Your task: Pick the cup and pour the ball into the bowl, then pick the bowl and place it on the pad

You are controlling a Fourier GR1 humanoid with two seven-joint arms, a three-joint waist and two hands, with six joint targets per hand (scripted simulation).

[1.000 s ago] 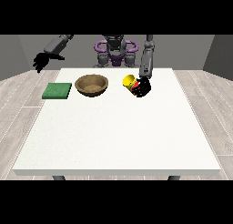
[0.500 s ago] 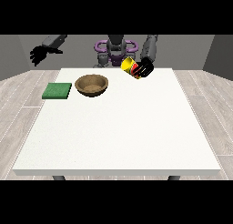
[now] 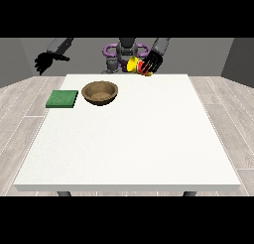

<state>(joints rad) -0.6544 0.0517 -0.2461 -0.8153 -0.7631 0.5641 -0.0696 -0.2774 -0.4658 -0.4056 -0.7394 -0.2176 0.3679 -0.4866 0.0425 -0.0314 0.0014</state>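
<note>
Hand at the view's right (image 3: 152, 63) wrapped around the yellow cup (image 3: 135, 66), fingers curled over its side. Cup lifted clear of the white table (image 3: 129, 139), up near the far edge, in front of the robot's torso (image 3: 125, 52). Cup tilted, mouth end pointing toward the view's left. Some red visible on the cup between the fingers. Ball not discernible; can't tell whether inside the cup or elsewhere.

Wooden bowl (image 3: 100, 92) upright on the table, far-left area, nothing visible inside. Sits lower and to the view's left of the held cup, well apart from it, not directly beneath.

Green pad (image 3: 62, 98) flat on the table just to the view's left of the bowl, near the table's left edge. Small gap between pad and bowl, not touching. Nothing on the pad.

Hand at the view's left (image 3: 45, 61) raised off to the side, beyond the table's left edge and above its level, holding nothing. Fingers hanging down, spread and relaxed rather than closed. Well apart from pad, bowl and cup.

Forearm at the view's left angled outward from the torso, the one at the view's right angled inward, grey sleeves ending in black hands. Table legs (image 3: 63, 193) just visible under the near edge. Grey plank floor (image 3: 20, 104) around the table.
</note>
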